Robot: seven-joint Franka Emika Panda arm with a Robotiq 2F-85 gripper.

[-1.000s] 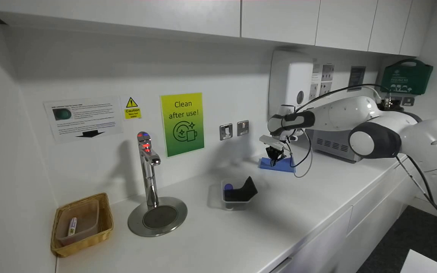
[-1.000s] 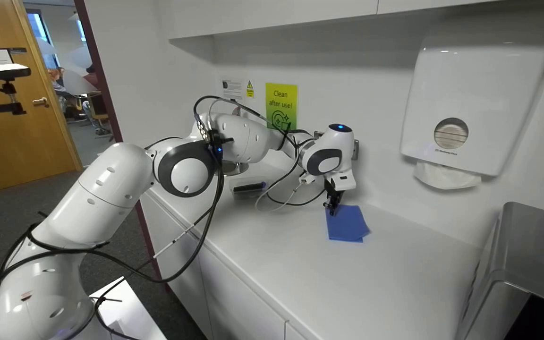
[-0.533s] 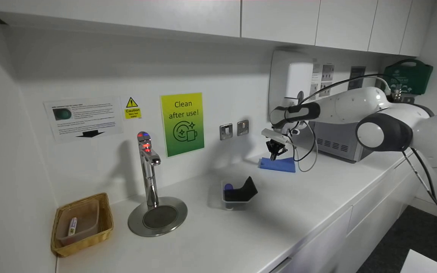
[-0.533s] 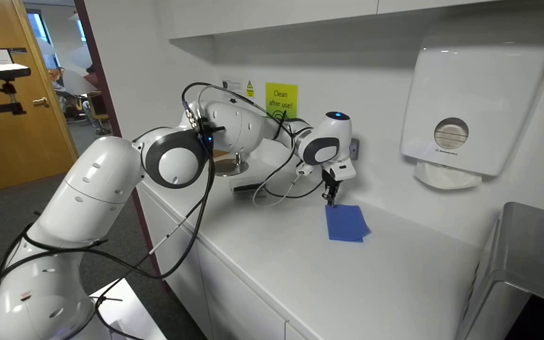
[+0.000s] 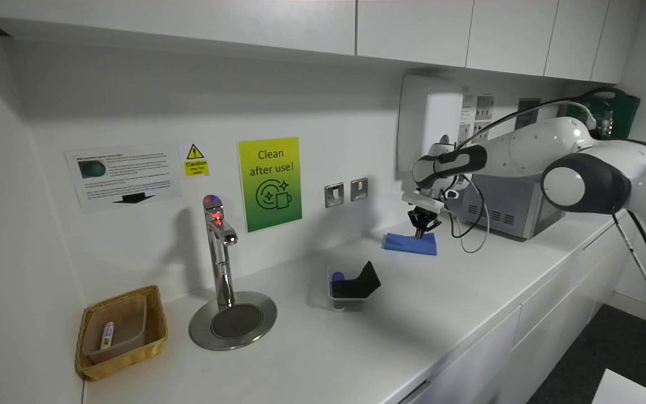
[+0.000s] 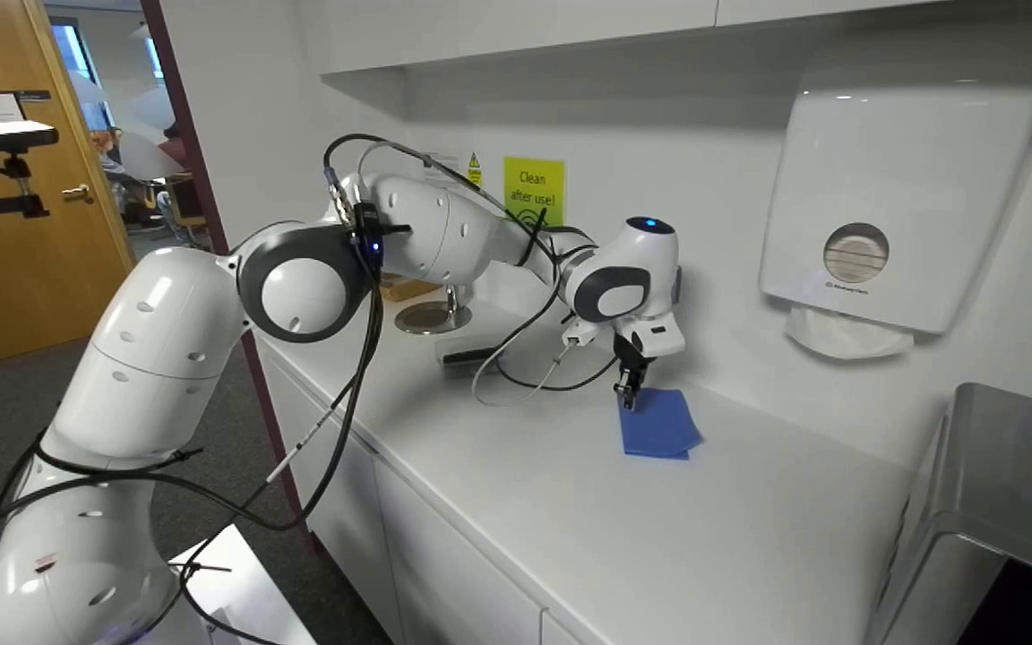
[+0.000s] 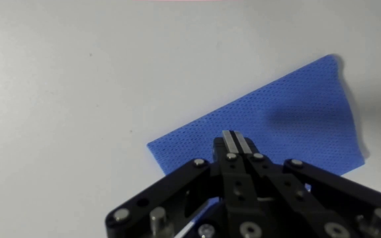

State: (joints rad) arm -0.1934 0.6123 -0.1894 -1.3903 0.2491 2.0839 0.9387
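Pressed together, the jaws point down over the blue cloth [image 7: 296, 125] (one piece or several stacked, I cannot tell) on the surface [image 7: 61, 132]. Farther from them stands one clear tub [image 5: 351, 304] with one black thing [image 5: 356, 285] and one purple disc [image 5: 337, 276]; farthest, one wicker basket [image 5: 127, 361] holds one plastic box [image 5: 129, 320] with one small tube [image 5: 107, 335].
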